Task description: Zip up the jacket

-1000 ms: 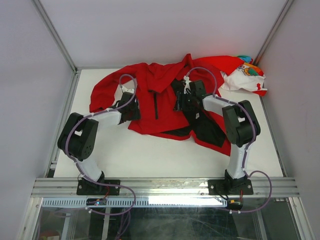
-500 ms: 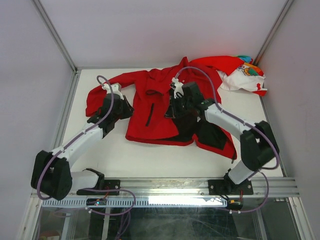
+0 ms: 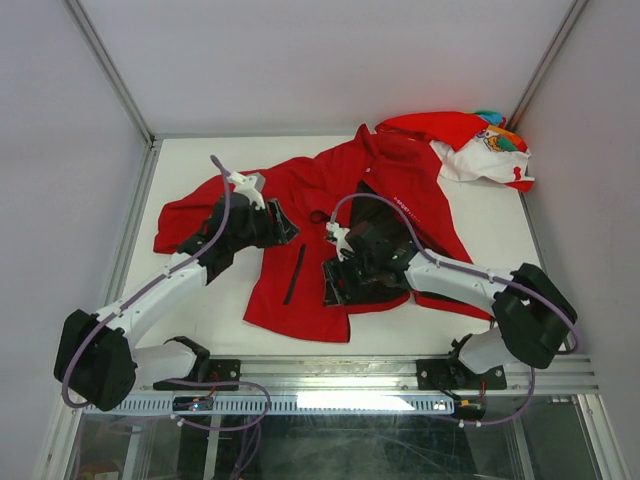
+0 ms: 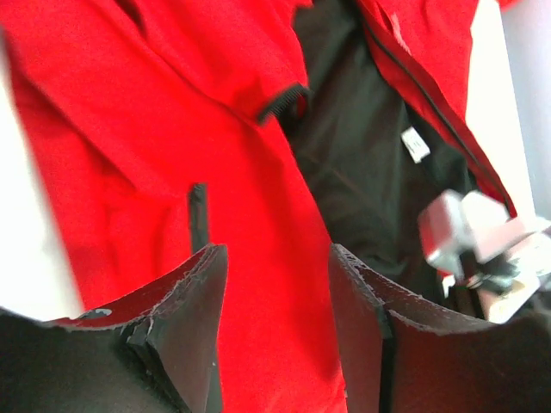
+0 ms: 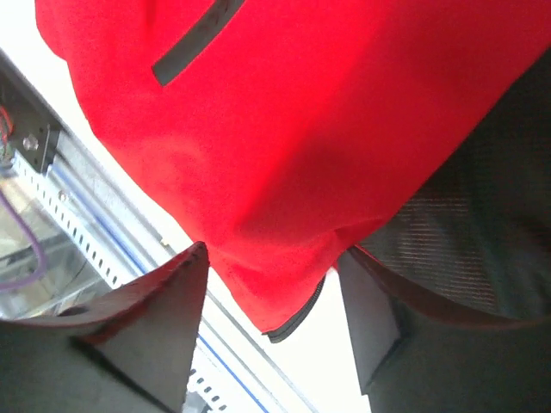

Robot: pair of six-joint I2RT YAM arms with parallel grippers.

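Observation:
The red jacket (image 3: pixel 305 265) lies spread on the white table, its front open and black lining (image 3: pixel 375 275) showing in the middle. My left gripper (image 3: pixel 278 222) is open over the left front panel, above the dark pocket zip (image 3: pixel 294 275). In the left wrist view its fingers (image 4: pixel 207 284) straddle red cloth (image 4: pixel 258 206), with the pocket zip (image 4: pixel 198 215) and lining (image 4: pixel 370 172) ahead. My right gripper (image 3: pixel 330 282) is open at the panel's lower inner edge. In the right wrist view the red hem corner (image 5: pixel 284 284) with its zipper end (image 5: pixel 297 323) lies between the fingers (image 5: pixel 172 301).
A smaller red-and-white printed garment (image 3: pixel 490 150) lies at the back right corner, touching the jacket's right sleeve. Grey walls enclose the table on three sides. The metal rail (image 3: pixel 330 375) runs along the near edge, close below the jacket hem.
The jacket has been pulled nearer and has spread wider, its right panel now open with white lettering showing. My right gripper moved down to the hem; my left gripper moved right onto the left panel.

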